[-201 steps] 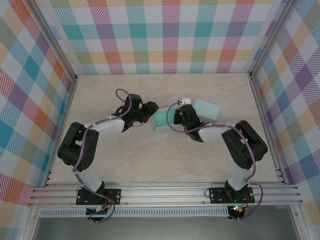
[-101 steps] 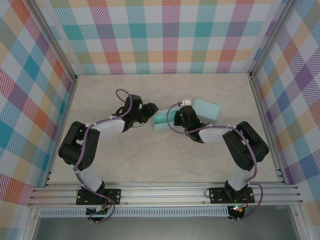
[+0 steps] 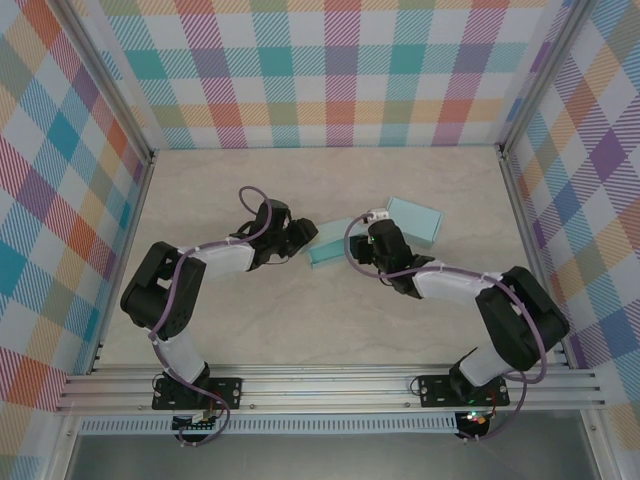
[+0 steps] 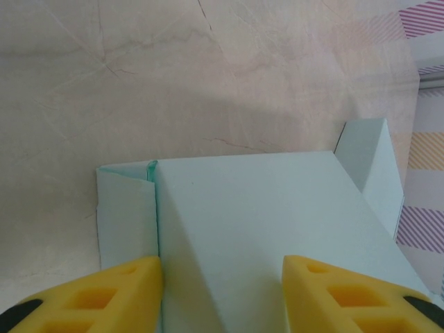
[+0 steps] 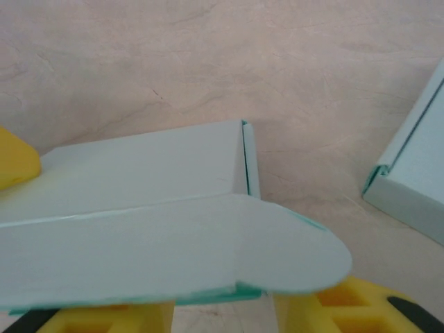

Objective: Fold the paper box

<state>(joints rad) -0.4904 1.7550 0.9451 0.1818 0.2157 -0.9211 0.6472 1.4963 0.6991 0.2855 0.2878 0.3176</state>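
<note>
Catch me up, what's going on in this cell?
Two arms are working on a teal paper box, one at each end. The left end effector straddles the left end; I can't tell whether it is gripping. The right end effector is open at the other end, with a rounded flap lying over its fingers. A second box sits apart, further back on the right.

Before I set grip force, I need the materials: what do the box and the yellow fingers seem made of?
Box: thin matte card, likely paperboard, pale mint; crisp creases and thin cut edges show it. Fingers: matte yellow, perhaps foam or soft plastic, with moulded recesses; the look leaves it open.
</note>
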